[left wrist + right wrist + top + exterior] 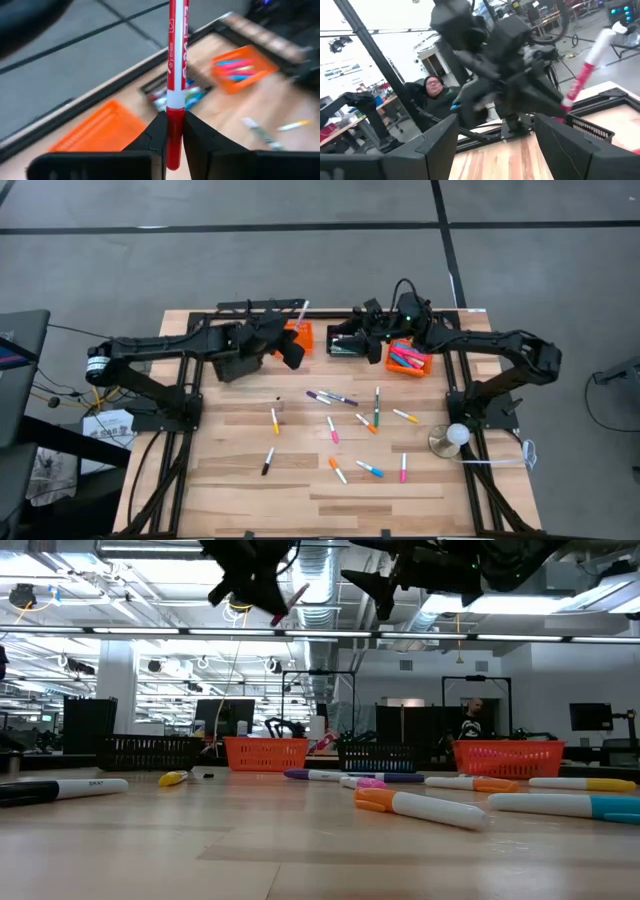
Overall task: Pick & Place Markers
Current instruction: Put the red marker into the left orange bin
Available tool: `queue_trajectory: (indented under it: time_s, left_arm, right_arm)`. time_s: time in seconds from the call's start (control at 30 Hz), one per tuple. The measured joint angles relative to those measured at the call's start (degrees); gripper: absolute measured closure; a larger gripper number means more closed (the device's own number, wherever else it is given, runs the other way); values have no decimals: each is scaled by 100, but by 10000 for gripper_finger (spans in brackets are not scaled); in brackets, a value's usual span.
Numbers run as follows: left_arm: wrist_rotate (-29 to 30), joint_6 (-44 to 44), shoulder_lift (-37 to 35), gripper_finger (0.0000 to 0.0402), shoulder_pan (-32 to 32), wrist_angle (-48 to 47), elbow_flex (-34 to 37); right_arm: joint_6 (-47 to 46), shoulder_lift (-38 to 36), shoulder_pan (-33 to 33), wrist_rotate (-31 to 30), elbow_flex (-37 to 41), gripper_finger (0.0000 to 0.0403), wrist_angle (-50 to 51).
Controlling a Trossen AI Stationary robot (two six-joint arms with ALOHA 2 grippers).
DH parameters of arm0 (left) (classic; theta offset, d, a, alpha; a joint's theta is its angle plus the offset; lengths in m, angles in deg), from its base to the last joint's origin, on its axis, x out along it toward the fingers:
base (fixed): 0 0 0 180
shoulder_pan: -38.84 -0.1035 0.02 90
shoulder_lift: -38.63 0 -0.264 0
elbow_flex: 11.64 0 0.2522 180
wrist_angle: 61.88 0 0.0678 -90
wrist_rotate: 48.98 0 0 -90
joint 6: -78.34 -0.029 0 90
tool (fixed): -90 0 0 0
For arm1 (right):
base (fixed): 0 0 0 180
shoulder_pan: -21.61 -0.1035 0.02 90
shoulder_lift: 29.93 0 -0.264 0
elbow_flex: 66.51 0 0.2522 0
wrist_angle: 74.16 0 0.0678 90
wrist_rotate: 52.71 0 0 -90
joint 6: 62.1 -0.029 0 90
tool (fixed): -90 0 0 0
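Left pincer [170, 131]: gripping a red marker [176, 75] above the far-edge orange basket [298, 335].
Right pincer [495, 145]: hanging wide open, empty.
Done: some markers seemingly lying in the right basket [412, 361].
Left: a dozen-odd loose markers [345, 430] waiting mid-surface.

A robotics lab: exposed ceiling ducts [320, 570], monitors [223, 718] and workbenches behind

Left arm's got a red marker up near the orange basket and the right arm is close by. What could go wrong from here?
1. The left gripper pinches the red marker only at its cap end, so the long free body could pivot or slip out on a swing.
2. The open right gripper hangs close to the left arm above the baskets; the arms might clash.
3. Released from this height, the marker could miss the orange basket.
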State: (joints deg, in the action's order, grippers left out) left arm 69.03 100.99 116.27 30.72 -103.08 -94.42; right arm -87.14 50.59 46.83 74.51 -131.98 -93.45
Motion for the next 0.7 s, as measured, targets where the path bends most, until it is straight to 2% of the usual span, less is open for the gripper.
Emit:
queue_trajectory:
  time_s: [0.17,0.27,0.4,0.5,0.6,0.7]
  left_arm:
    - [-505,-284,21,363,-693,-112,340]
    - [-809,-523,21,361,-1035,-106,576]
    - [-999,-1109,21,364,-1314,-88,826]
    - [-1069,-1652,112,363,-1482,-54,879]
    - [-1066,-2094,344,359,-1608,210,883]
    - [-1073,-2529,751,360,-1687,594,880]
  right_arm:
    - [133,-31,395,734,-1,153,93]
    - [375,-107,596,942,0,153,483]
    - [1047,-348,684,820,0,153,1277]
    - [1548,-566,665,378,0,153,1875]
    - [1970,-842,617,-38,0,153,2266]
    - [2209,-1098,596,-184,0,153,2617]
